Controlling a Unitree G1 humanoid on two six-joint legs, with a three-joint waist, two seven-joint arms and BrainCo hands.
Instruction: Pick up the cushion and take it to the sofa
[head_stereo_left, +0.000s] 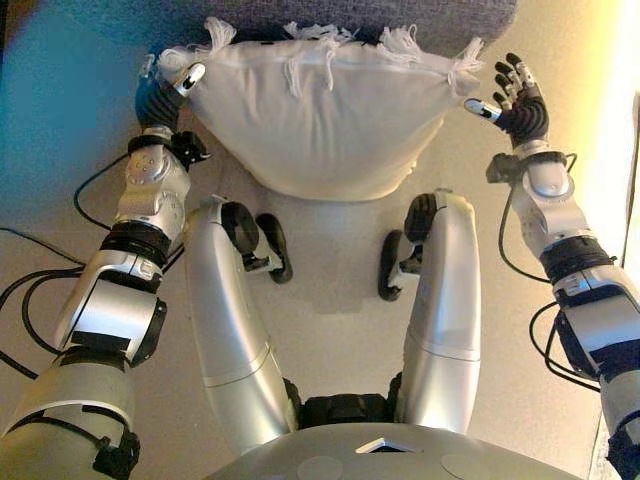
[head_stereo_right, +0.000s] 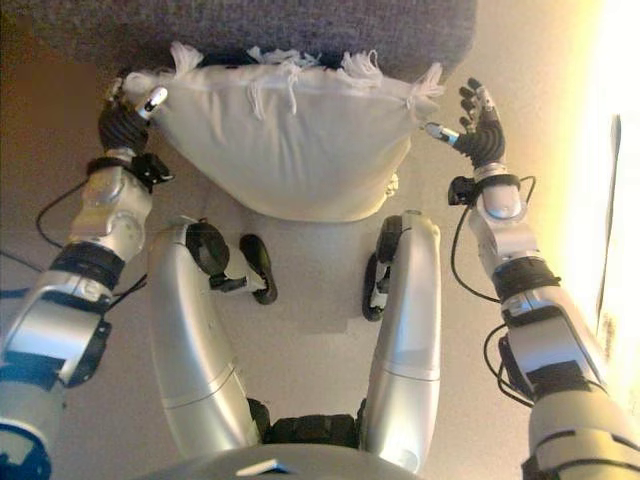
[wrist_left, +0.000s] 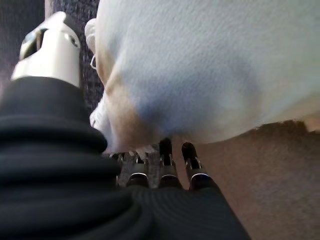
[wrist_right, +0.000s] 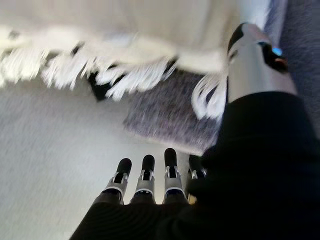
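The white cushion (head_stereo_left: 320, 120) with fringed edges lies with its far edge against the front of the grey sofa (head_stereo_left: 300, 15), its belly bulging toward me. My left hand (head_stereo_left: 160, 100) is at the cushion's left corner. Its straight fingers (wrist_left: 165, 160) press against the cushion's side (wrist_left: 210, 65) and its thumb rests by the corner. My right hand (head_stereo_left: 518, 100) is open with fingers spread, a little apart from the cushion's right fringed corner (wrist_right: 125, 25).
Beige carpet (head_stereo_left: 330, 290) lies below the cushion. The sofa's grey front (wrist_right: 165, 115) runs across the far side. A bright strip (head_stereo_left: 615, 150) runs along the right edge.
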